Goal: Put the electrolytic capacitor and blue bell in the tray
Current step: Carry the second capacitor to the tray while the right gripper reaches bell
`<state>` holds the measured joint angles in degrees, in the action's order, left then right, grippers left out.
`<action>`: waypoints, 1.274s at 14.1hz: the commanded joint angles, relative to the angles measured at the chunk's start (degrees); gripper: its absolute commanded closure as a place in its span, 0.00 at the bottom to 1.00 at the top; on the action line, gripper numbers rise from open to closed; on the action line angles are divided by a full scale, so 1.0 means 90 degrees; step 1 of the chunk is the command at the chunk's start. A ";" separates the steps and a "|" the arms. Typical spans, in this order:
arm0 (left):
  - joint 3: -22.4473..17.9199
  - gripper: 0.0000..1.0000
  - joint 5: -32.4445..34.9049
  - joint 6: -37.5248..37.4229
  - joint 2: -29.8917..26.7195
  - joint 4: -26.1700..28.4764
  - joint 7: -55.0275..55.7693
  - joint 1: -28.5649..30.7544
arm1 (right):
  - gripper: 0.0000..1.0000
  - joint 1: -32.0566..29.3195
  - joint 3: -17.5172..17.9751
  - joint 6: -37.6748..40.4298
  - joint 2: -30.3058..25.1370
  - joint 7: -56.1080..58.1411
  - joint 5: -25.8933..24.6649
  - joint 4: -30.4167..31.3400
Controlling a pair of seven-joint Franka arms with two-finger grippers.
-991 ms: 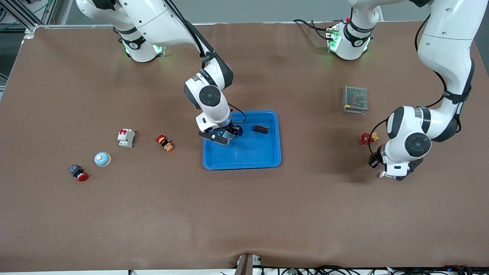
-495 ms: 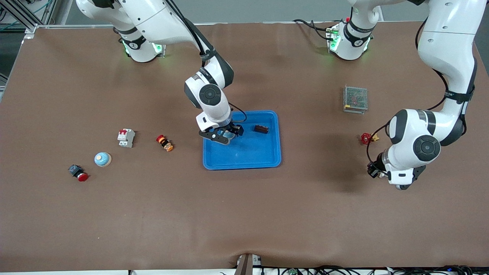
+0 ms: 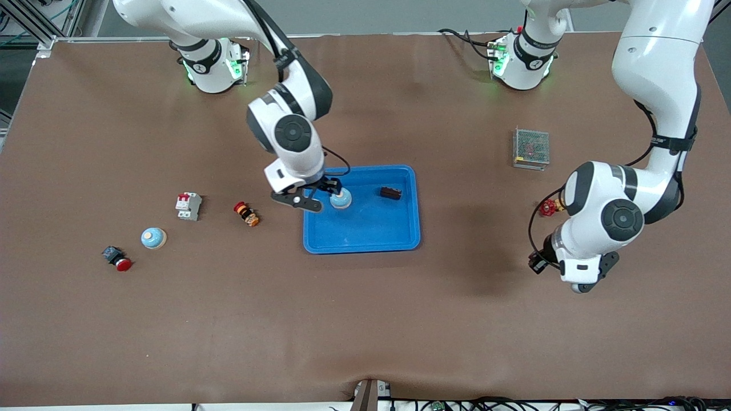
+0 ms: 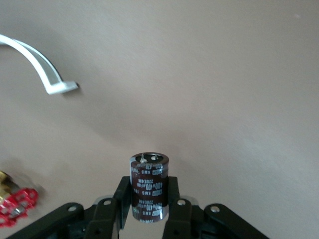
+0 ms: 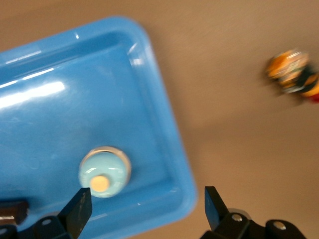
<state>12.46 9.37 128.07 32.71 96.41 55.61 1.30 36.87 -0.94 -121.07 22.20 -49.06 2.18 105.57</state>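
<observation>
Brown covering was seen across the counter (image 3: 365,319), with the blue tray (image 3: 371,231) near its middle. One blue bell (image 3: 341,200) was set in the tray toward ten o'clock, a dark brown block (image 3: 391,193) at two o'clock of it. The right gripper (image 3: 313,195) was held over the tray's nine o'clock rim, jaws spread wide and empty. At three o'clock of the tray, over bare counter, the left gripper (image 4: 148,193) was clamped on the electrolytic capacitor (image 4: 149,185), held upright by its lower body. The capacitor was judged light, stiff and smooth-sleeved, best pinched across its round sides. A grey mesh box (image 3: 531,148) and a red valve piece (image 3: 547,208) were judged clear of the route. A second bell (image 3: 153,238), a breaker (image 3: 188,205) and two push buttons (image 3: 246,213) (image 3: 117,258) were left at nine o'clock.
</observation>
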 commanded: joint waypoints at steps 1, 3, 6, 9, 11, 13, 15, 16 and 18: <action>0.0012 1.00 -0.0104 -0.0167 -0.0166 -0.0127 0.0265 -0.0358 | 0.00 -0.0424 0.0075 0.0472 -0.0502 0.0664 -0.0066 0.0164; 0.0080 1.00 -0.0104 -0.0284 -0.0303 -0.0262 0.0412 -0.0564 | 0.00 -0.0717 0.0075 0.0600 -0.0736 0.1152 -0.0066 0.0242; 0.0333 1.00 -0.0104 -0.0489 -0.0304 -0.0517 0.0792 -0.0740 | 0.00 -0.1234 0.0075 0.0757 -0.1010 0.2128 -0.0076 0.0360; 0.0373 1.00 -0.0094 -0.0490 -0.0236 -0.0527 0.1454 -0.1110 | 0.00 -0.1683 0.0075 0.0855 -0.1157 0.2929 -0.0076 0.0418; 0.0373 1.00 -0.0084 -0.0490 -0.0129 -0.0527 0.1904 -0.1335 | 0.00 -0.1995 0.0075 0.0845 -0.1187 0.3437 -0.0076 0.0457; 0.0363 1.00 -0.0055 -0.0470 -0.0011 -0.0517 0.2411 -0.1560 | 0.00 -0.2270 0.0075 0.0796 -0.1177 0.3984 -0.0076 0.0467; 0.0363 1.00 0.0004 -0.0441 0.0135 -0.0527 0.2959 -0.1746 | 0.00 -0.2436 0.0075 0.0786 -0.1177 0.4171 -0.0076 0.0467; 0.0363 1.00 -0.0006 -0.0422 0.0155 -0.0527 0.3174 -0.1843 | 0.00 -0.2572 0.0075 0.0786 -0.1177 0.4404 -0.0076 0.0467; 0.0363 1.00 -0.0025 -0.0402 0.0213 -0.0527 0.3613 -0.2029 | 0.00 -0.2884 0.0075 0.0748 -0.1148 0.4999 -0.0076 0.0467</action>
<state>15.99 9.32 124.54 34.34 92.29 84.74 -15.46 14.08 -1.30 -113.60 13.37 -8.30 2.06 108.04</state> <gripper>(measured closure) 0.665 0.000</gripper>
